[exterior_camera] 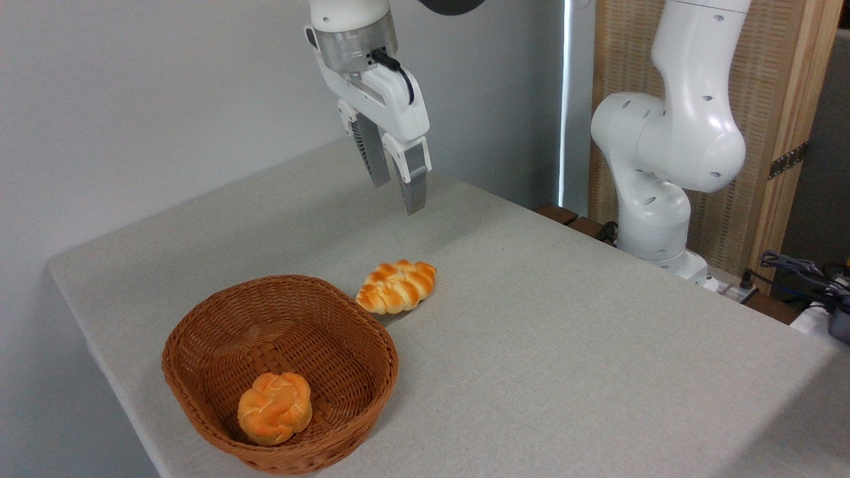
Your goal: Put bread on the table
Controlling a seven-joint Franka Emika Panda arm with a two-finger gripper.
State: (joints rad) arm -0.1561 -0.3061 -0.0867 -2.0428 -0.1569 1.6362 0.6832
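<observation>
Light grey fabric tabletop [564, 345] is carrying your pale braided golden-ridged loaf [396, 286] just beside the brown wicker basket [199, 372]; your tool [396, 189] is hovering above, fingers parted and empty.

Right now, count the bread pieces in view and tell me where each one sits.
2. The braided loaf lies on the table, just beyond the basket. The round bun sits inside the basket. None appear hidden.

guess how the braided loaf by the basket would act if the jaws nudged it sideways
The loaf lies flat on its long side on the table, so it would probably slide or pivot rather than tip. Its rounded, pointed-oval shape might let it rock or roll a little. The fabric-textured top likely gives some grip, slowing any slide.
</observation>
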